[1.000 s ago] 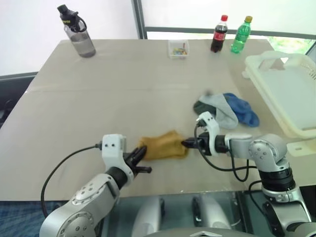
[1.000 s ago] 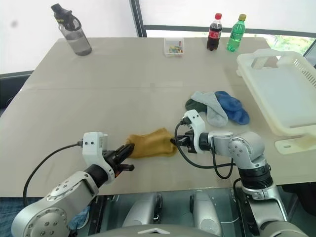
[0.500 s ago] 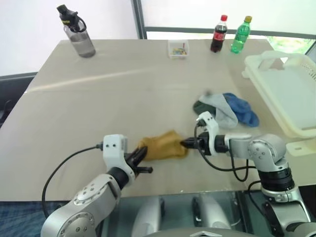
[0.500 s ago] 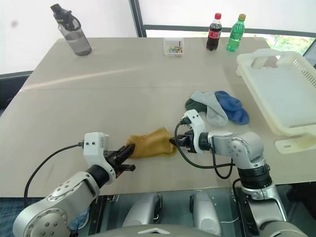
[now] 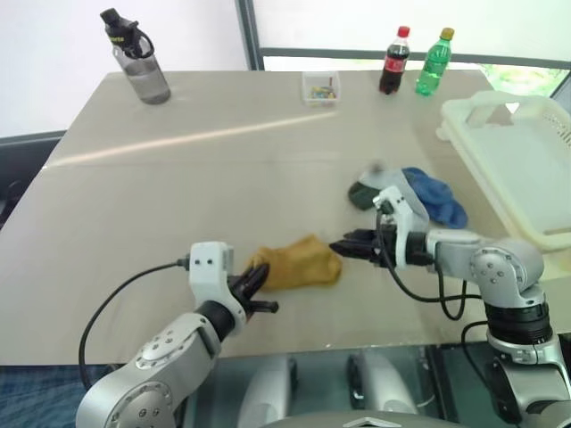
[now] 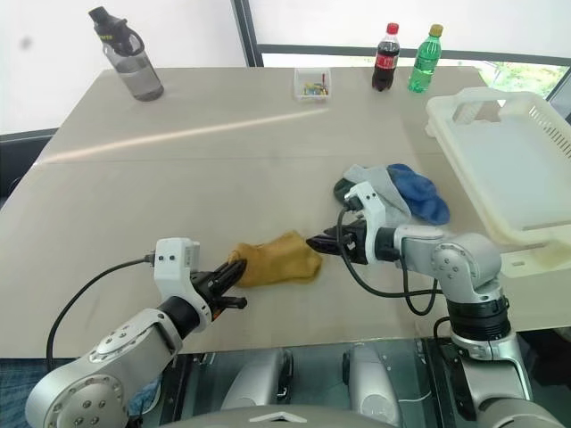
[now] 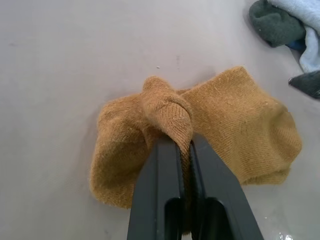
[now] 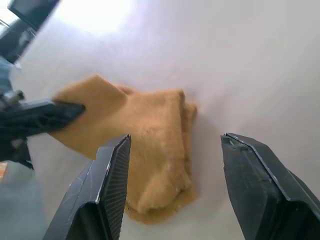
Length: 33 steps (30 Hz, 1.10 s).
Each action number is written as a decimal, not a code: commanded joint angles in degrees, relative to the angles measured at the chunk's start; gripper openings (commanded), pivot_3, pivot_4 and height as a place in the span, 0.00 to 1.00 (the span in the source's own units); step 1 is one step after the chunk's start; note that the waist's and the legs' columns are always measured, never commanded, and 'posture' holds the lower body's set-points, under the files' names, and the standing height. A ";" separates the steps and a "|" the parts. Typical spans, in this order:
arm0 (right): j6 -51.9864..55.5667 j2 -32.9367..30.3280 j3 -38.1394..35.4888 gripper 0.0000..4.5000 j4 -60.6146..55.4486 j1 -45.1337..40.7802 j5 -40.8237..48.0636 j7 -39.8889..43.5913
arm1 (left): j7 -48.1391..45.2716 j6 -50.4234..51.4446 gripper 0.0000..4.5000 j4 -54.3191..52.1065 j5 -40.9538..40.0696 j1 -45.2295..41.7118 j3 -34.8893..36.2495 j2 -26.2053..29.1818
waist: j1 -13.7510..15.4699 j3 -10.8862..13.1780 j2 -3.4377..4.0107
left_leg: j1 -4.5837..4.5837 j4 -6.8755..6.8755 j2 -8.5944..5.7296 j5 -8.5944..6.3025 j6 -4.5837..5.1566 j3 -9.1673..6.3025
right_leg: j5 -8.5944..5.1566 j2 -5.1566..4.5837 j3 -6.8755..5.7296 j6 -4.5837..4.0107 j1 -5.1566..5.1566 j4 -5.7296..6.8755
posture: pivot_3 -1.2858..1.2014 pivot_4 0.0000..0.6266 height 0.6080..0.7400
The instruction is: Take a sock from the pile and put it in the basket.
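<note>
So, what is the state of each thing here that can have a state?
Left gripper: shut on the mustard sock.
Right gripper: open, holding nothing.
Mustard sock: crumpled on the table.
Basket: nothing visible inside.
Cola bottle: upright, capped.
Green bottle: upright, capped.
Grey bottle: upright, lid on.

On the one beige table (image 5: 223, 178) four socks can be counted: one mustard-yellow sock (image 5: 299, 265) lying apart near the front edge, and a pile (image 5: 410, 198) of three, namely one bright blue sock (image 5: 437, 194), one light grey sock (image 5: 400, 185) and one dark green-grey sock (image 5: 361, 193). There are three bottles: one grey water bottle (image 5: 141, 62), one cola bottle (image 5: 394, 62) and one green soda bottle (image 5: 434, 64). There is one cream-white basket (image 5: 526, 169) and one small clear box (image 5: 321, 89).
</note>
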 commanded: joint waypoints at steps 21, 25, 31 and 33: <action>7.02 9.95 3.55 0.65 4.91 6.51 0.54 -9.14 | -0.79 -1.33 0.00 -0.87 -0.74 0.07 -0.98 1.09 | -0.01 -0.03 -0.01 | 0.04 -0.04 0.00 0.00 0.00 0.00 | -0.07 -0.03 0.02 -0.13 0.02 -0.02 | 0.52 0.24 1.00; 8.25 10.11 4.06 0.67 5.38 6.78 -0.79 -11.13 | -1.51 -2.41 0.22 -0.60 -0.17 -0.15 -1.14 2.76 | -0.02 -0.10 -0.02 | 0.10 -0.04 0.00 0.00 0.00 0.00 | -0.10 -0.02 0.01 -0.17 0.04 -0.01 | 0.52 0.24 1.00; 8.61 10.87 3.34 0.67 5.19 7.30 -0.92 -12.27 | -2.14 -7.23 0.74 -1.12 -0.80 0.01 0.29 2.88 | -0.02 -0.17 -0.08 | 0.14 -0.04 0.02 0.00 0.00 0.01 | -0.11 -0.02 0.02 -0.17 0.07 -0.01 | 0.52 0.24 1.00; 8.50 10.88 3.21 0.67 5.21 7.38 -1.05 -12.47 | -2.66 -10.15 0.90 -1.61 -2.00 0.30 1.34 2.13 | -0.01 -0.18 -0.08 | 0.14 -0.04 0.03 0.00 0.00 0.01 | -0.11 -0.02 0.01 -0.17 0.06 -0.01 | 0.52 0.24 1.00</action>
